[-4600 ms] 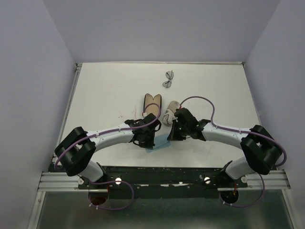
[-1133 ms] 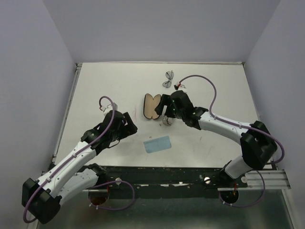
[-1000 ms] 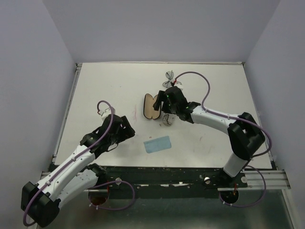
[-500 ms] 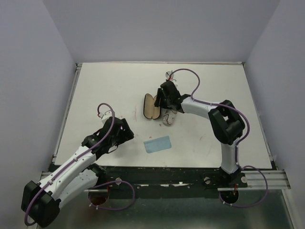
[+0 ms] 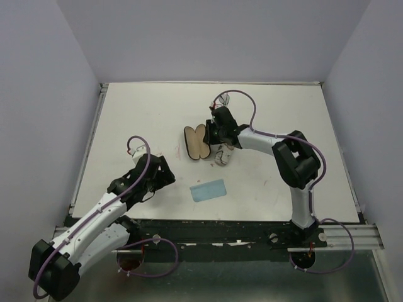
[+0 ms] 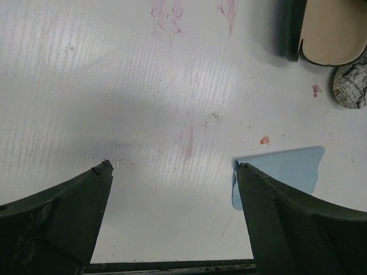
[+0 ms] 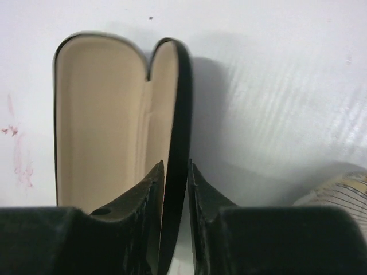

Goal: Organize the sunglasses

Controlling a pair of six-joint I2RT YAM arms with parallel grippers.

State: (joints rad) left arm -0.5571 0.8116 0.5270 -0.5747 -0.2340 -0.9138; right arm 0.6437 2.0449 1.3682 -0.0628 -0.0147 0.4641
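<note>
One case [image 5: 192,143], one pouch [image 5: 222,157], one blue cloth [image 5: 208,189], two end effectors [image 6: 172,172] [image 7: 176,167].

The white counter [image 5: 138,119] carries an open black case [image 5: 196,143] with tan lining near its centre, a pale patterned pouch [image 5: 223,156] just right of the case's near end, and a light blue cloth [image 5: 208,189] lying flat nearer the arm bases, apart from both. The right arm [image 5: 261,139] is folded sharply at the elbow and extends left, placing the right hand [image 5: 211,133] against the right edge of the case; this view does not show its finger position. The left arm [image 5: 101,214] extends diagonally from the lower left, with the left hand [image 5: 165,178] over bare counter, left of the cloth and well apart from the case.
</note>
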